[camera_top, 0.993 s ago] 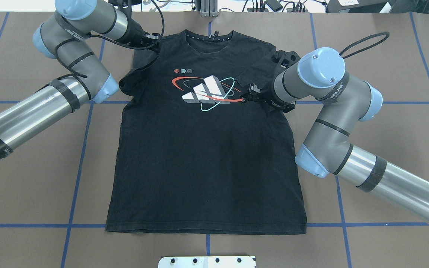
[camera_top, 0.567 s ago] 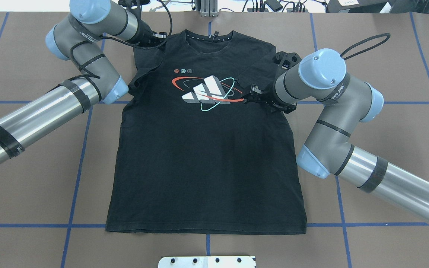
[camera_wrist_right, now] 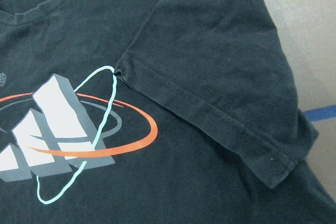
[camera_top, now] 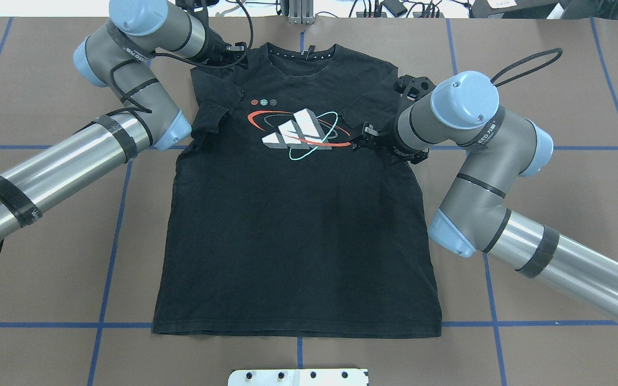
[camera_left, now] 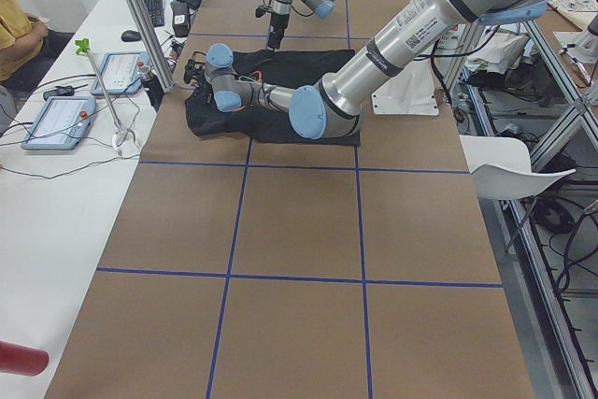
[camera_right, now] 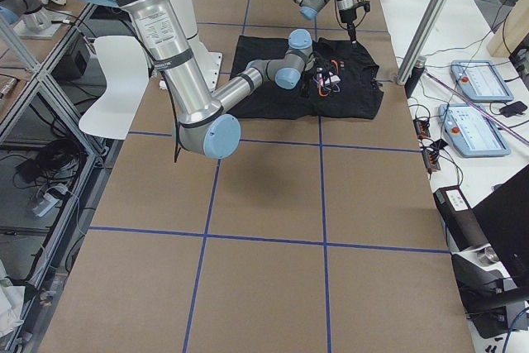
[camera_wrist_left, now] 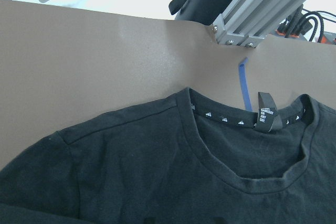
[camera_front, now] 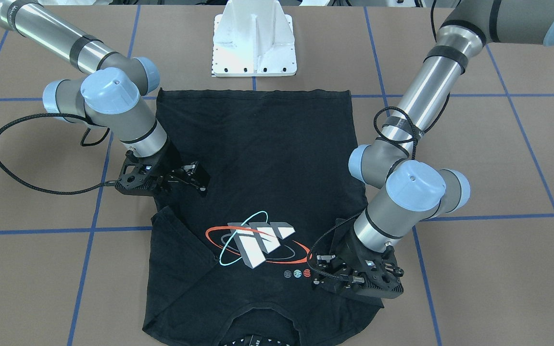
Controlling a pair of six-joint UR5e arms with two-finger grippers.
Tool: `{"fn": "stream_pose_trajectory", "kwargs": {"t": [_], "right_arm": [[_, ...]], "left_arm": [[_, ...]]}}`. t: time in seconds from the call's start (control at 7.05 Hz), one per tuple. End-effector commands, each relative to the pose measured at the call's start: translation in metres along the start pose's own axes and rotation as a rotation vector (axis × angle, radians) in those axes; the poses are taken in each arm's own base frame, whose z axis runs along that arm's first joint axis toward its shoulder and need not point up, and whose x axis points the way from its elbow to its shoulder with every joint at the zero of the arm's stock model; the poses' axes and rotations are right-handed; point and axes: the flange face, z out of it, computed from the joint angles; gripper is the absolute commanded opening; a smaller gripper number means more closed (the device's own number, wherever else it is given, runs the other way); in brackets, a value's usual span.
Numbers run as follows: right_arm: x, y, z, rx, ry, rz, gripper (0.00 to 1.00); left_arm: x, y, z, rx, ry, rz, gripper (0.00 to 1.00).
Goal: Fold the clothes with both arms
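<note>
Table (camera_top: 46,241): brown top w/ blue tape grid, under both grippers.

T-shirt (camera_top: 298,241): black, short-sleeved, flat on table, front up. Its shoulders lie under the two grippers. Its hem is well apart from both, on the robot's side.

L arm (camera_top: 57,166): silver-grey w/ light-blue caps, bent back toward the shirt's collar end.

R arm (camera_top: 502,225): same build, elbow out past the shirt's side, wrist turned in over the chest.

Mounting base (camera_front: 255,43): white, beyond the hem, well apart from both grippers.

Chest graphic (camera_top: 298,131): red and teal rings round white stripes. It sits between the two grippers, w/ its red ring just beside the R gripper's tips.

R sleeve (camera_wrist_right: 220,77): folded in over the chest, right under the R gripper. Its hem corner touches the teal ring.

L sleeve (camera_top: 210,115): bunched and turned in, near the L gripper on the hem side.

R gripper (camera_top: 362,136): black, fingers spread, nothing between them, low over the folded R sleeve.

L gripper (camera_top: 234,51): black, at the shirt's L shoulder. Fingers can't be made out, so can't tell if spread or pinching.

Collar (camera_wrist_left: 247,182): just beside the L gripper.

Neck label (camera_wrist_left: 266,118): small black loop w/ white print, at the collar's back.
</note>
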Motion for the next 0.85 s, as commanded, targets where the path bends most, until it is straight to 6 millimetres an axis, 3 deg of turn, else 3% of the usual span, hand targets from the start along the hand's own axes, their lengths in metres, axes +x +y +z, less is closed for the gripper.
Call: {"fn": "stream_pose_trajectory", "kwargs": {"t": [0.0, 0.28, 0.43, 0.57, 0.71], "right_arm": [[0.04, 0.017, -0.027, 0.006, -0.004, 0.002, 1.0], [0.045, 0.021, -0.033, 0.005, -0.005, 0.0, 1.0], [0.045, 0.021, -0.033, 0.005, -0.005, 0.0, 1.0], [0.045, 0.02, -0.033, 0.006, -0.006, 0.001, 1.0], [0.045, 0.02, -0.033, 0.005, -0.004, 0.002, 1.0]], "left_arm": [[0.002, 0.012, -0.018, 0.005, 0.034, 0.015, 0.99], [-0.02, 0.03, -0.023, -0.002, 0.033, 0.014, 0.99], [-0.033, 0.047, -0.027, -0.013, 0.033, 0.014, 0.99], [-0.042, 0.073, -0.015, -0.046, 0.024, -0.009, 0.99], [-0.038, 0.075, -0.016, -0.055, 0.033, -0.051, 0.99]]}}
